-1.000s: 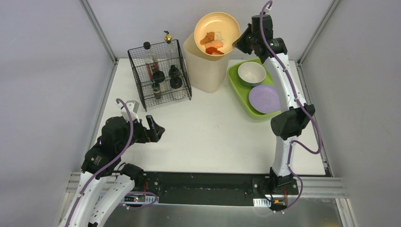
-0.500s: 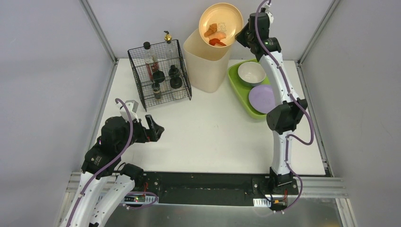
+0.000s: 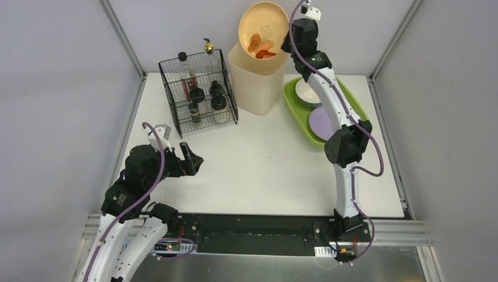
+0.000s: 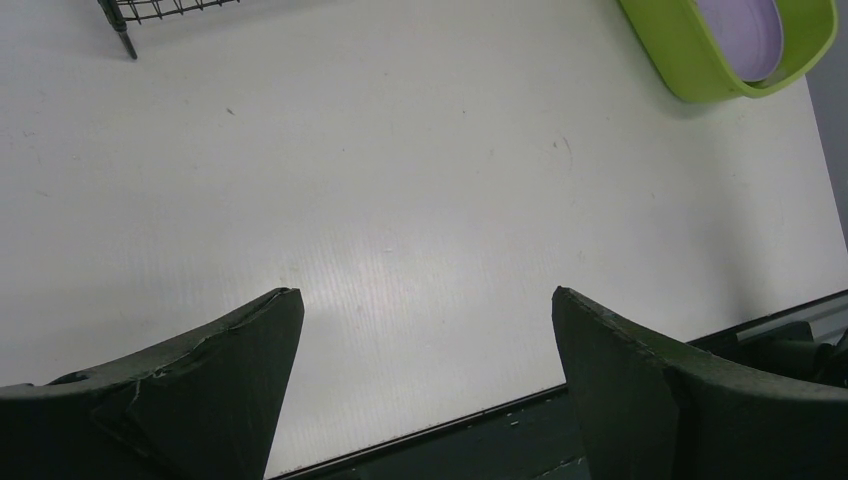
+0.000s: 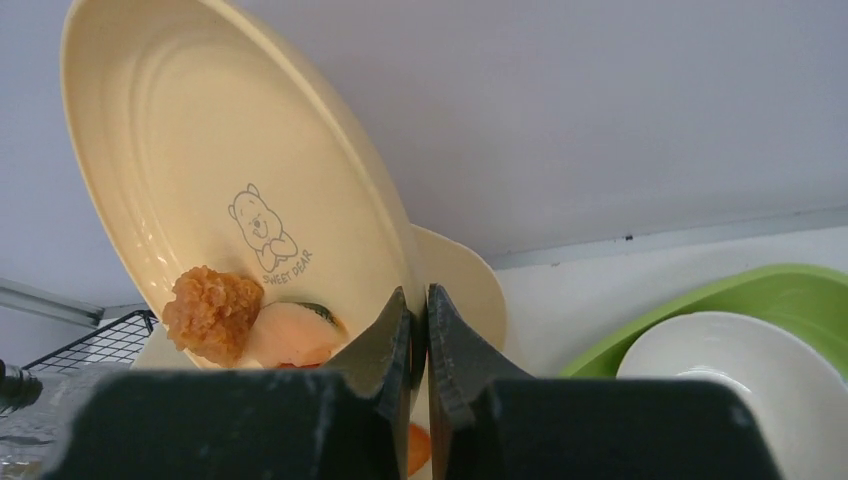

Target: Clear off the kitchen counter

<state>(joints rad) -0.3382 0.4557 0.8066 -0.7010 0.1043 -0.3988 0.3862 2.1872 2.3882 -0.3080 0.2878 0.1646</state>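
At the back of the counter [image 3: 264, 164], the right tool [image 5: 418, 300] is raised and pinched tight on the rim of a pale yellow round plastic plate [image 5: 230, 150], with one finger on each face of the rim. The plate is tipped steeply, and a small bear drawing is printed in its hollow. Food scraps lie against its low edge: a golden fried piece [image 5: 212, 312], a pale orange piece beside it, and something red that is partly hidden. From above, that low edge hangs over the open mouth of a tall cream plastic bin [image 3: 255, 82].

Just right of the bin lies a lime-green plastic tray [image 3: 292, 103], holding a white round bowl [image 5: 730, 390] and a flat lilac plate [image 3: 320, 122], both partly covered by the right arm. Left of the bin stands a black wire basket [image 3: 197, 94] with several bottles upright in it.

Near the front left, the left tool [image 3: 191, 161] hangs with its jaws spread wide and nothing between them, above bare surface. The counter is a large white matte tabletop with metal posts at its corners. It carries the bin, the basket and the tray along its far side.
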